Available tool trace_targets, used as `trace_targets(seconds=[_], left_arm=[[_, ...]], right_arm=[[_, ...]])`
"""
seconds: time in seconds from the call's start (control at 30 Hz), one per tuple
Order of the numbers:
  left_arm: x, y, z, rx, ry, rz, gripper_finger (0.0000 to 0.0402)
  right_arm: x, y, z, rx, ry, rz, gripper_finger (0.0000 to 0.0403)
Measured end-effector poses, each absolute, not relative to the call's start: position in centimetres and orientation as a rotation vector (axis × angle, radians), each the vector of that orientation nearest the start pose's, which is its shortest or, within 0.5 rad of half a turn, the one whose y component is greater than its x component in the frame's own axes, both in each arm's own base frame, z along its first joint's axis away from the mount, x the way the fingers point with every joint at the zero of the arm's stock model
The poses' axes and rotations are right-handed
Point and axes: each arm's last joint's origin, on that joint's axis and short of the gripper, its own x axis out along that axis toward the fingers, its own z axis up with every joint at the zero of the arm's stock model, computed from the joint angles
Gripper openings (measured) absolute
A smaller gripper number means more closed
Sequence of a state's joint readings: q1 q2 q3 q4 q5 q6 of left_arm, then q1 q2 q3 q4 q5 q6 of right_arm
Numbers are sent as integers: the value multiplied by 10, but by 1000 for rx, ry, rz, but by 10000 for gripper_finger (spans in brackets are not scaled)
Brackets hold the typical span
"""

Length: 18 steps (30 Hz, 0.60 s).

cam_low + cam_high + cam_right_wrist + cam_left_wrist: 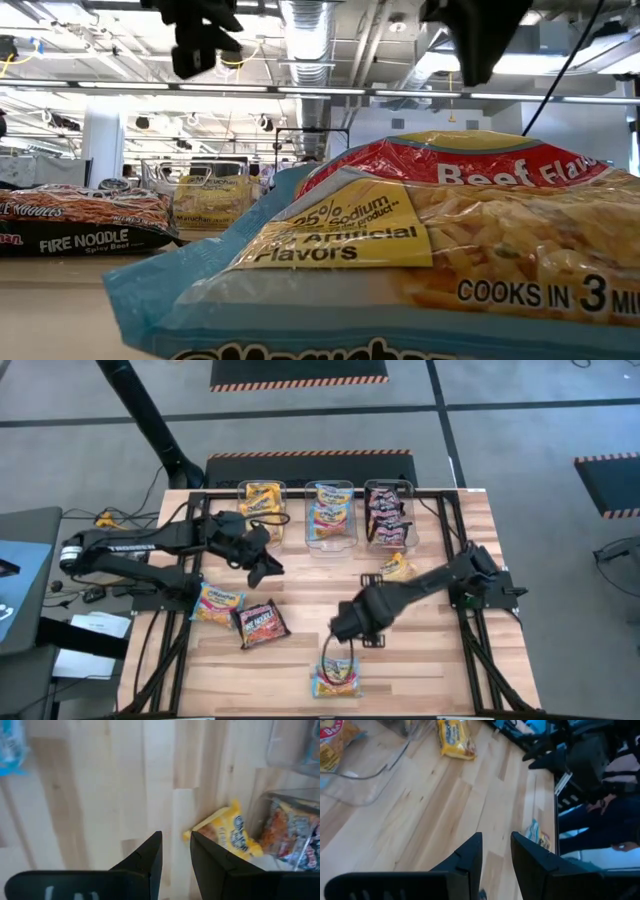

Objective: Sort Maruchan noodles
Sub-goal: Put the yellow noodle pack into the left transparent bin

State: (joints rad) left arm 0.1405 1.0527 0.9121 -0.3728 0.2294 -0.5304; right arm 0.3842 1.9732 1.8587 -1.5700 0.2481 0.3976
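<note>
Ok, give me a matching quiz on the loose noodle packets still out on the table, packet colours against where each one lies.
Packets:
1. yellow packet
2. black-red packet
3. light blue packet

Places:
A. at the table's front edge, near the middle
B. just in front of the right-hand clear bin
C. on the left half, beside a yellow-orange packet

Pairs: 1-B, 2-C, 3-A

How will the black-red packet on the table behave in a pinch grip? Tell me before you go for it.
The black-red packet lies flat on the table with crinkled edges, so a pinch would likely catch loose wrapper first. Its glossy film may slip. It looks small and flat, probably light, and unlikely to roll; a push should slide it.
</note>
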Motion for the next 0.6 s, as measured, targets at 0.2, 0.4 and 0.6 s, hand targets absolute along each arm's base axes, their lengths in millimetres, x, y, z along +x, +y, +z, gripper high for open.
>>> trace_targets(seconds=[0.2,0.4,0.6], left_arm=[[216,6,328,-569,608,84,88],[212,-13,329,-567,662,107,88],[206,-31,325,-615,730,98,88]], right_arm=[[320,164,272,-236,1578,-223,125],[299,179,242,-277,1663,-282,125],[284,184,215,-262,1757,-295,125]])
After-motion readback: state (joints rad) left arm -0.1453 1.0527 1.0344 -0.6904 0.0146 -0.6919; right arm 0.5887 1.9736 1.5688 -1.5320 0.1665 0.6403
